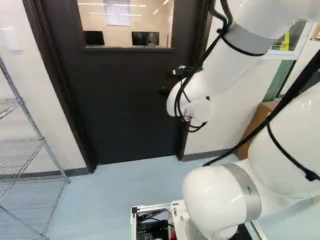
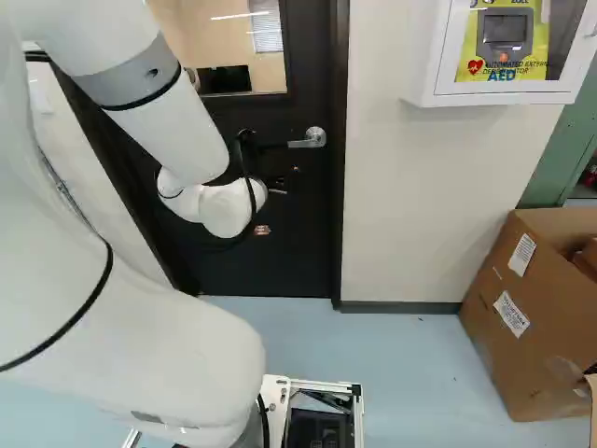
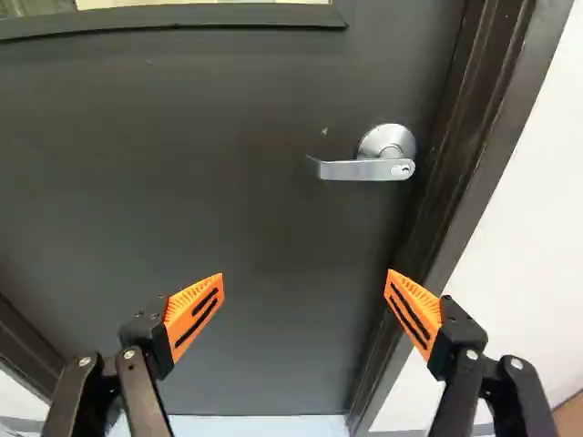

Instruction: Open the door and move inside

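Left base view: the door [image 1: 115, 120] stands closed at eleven o'clock; a wire rack [image 1: 42, 141] is at eight o'clock. Right base view: the lever handle [image 2: 314, 138] sits at twelve o'clock, the gripper [image 2: 278, 183] near it; a cardboard box [image 2: 532, 317] occupies four o'clock. Wrist view: the gripper [image 3: 304, 282] is spread wide, holding nothing. The handle lies ahead, toward one o'clock from between the fingertips, touching neither.

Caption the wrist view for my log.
Open black-and-orange claw facing a closed dark door with a silver lever handle.
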### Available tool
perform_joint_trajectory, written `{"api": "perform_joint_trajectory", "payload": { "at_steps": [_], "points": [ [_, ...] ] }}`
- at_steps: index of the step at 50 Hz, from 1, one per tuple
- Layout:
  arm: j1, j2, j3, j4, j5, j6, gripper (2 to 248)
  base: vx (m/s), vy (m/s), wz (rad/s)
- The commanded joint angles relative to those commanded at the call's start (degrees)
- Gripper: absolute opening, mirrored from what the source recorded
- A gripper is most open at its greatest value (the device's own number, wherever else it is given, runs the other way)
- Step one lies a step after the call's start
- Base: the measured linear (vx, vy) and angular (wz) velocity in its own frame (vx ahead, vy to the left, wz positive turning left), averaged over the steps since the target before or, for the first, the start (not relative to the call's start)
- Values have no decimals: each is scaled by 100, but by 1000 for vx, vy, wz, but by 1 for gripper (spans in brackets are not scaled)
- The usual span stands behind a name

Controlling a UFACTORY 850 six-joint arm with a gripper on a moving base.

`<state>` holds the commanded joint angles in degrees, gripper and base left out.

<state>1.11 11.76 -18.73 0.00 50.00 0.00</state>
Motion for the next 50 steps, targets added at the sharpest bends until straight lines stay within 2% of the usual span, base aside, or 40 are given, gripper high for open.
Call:
{"api": "perform_joint_trajectory", "payload": {
  "at_steps": [50],
  "points": [
    [85,-682,-1295,0,0,0,247,0,0,0]
  ]
}}
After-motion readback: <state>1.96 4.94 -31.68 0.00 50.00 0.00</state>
